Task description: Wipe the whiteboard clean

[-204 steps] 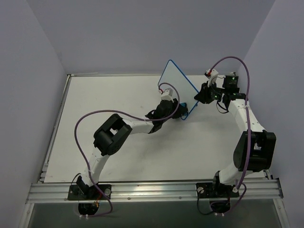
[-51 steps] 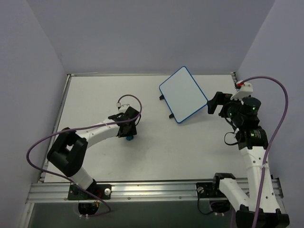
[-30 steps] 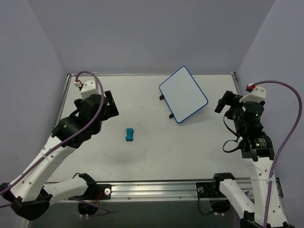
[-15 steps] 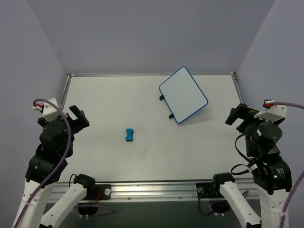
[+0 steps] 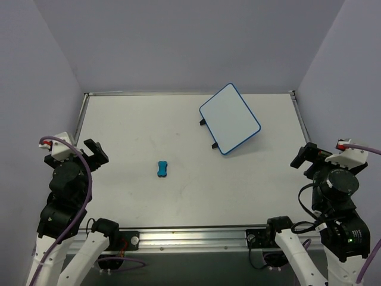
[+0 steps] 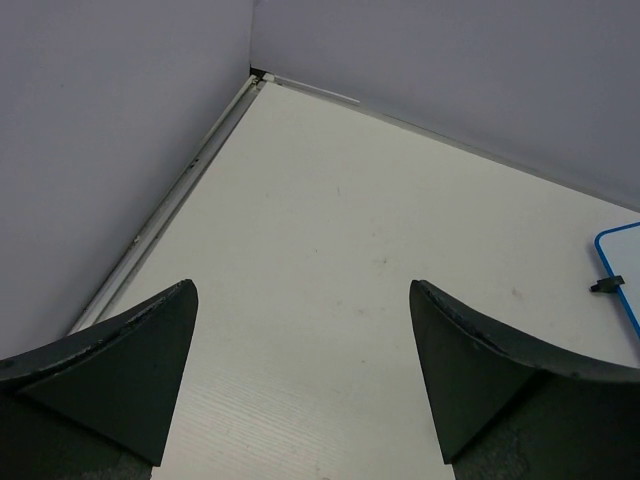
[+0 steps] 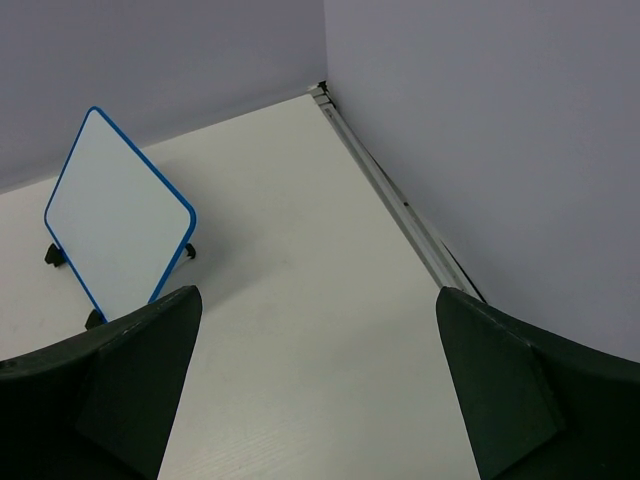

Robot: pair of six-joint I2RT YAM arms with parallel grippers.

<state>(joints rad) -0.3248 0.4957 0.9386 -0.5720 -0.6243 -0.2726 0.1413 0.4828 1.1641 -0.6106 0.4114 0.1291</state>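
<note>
The whiteboard (image 5: 230, 118) stands tilted on its two black feet at the back right of the table, its white face blank inside the blue frame. It also fills the left of the right wrist view as whiteboard (image 7: 118, 230), and only its corner shows in the left wrist view as whiteboard (image 6: 624, 272). A small blue eraser block (image 5: 162, 168) lies alone mid-table. My left gripper (image 5: 93, 154) hangs open over the near left corner, far from both. My right gripper (image 5: 303, 155) is open at the near right, apart from the board. Both wrist views show empty jaws: left gripper (image 6: 302, 287), right gripper (image 7: 319, 293).
Grey walls close the table on the left, back and right, with metal edge strips (image 6: 170, 200) (image 7: 400, 205) along the sides. An aluminium rail (image 5: 190, 238) carrying the arm bases runs along the near edge.
Both arms have pulled back from mid-table to the near corners. The eraser, earlier under the left gripper, lies free; the board, earlier held tilted by the right gripper, stands on its feet.
</note>
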